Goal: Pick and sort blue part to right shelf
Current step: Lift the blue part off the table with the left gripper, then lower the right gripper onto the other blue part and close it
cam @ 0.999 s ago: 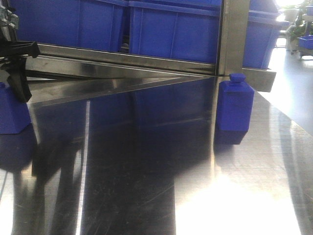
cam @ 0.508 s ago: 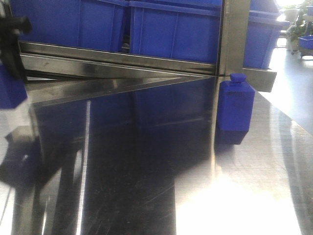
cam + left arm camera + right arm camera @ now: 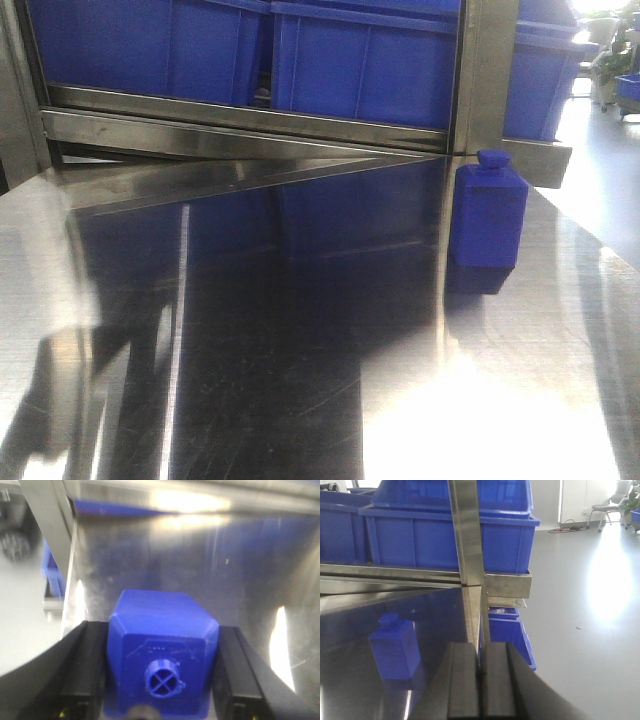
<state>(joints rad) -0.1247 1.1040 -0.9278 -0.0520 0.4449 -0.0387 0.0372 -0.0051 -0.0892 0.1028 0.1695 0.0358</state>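
Blue part [image 3: 162, 650] sat pinched in the left gripper [image 3: 160, 630] over the steel table [image 3: 200, 565], long axis along the fingers [image 3: 90, 665], cap knob toward the wrist. The right shelf [image 3: 507, 585] stood nearer the right gripper [image 3: 481, 647], which was pressed together and empty.

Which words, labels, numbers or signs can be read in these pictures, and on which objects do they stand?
No text can be read anywhere.
The blue part in the left gripper: faint marks near its cap knob, too blurred to read.
The blue bins: no label in view.
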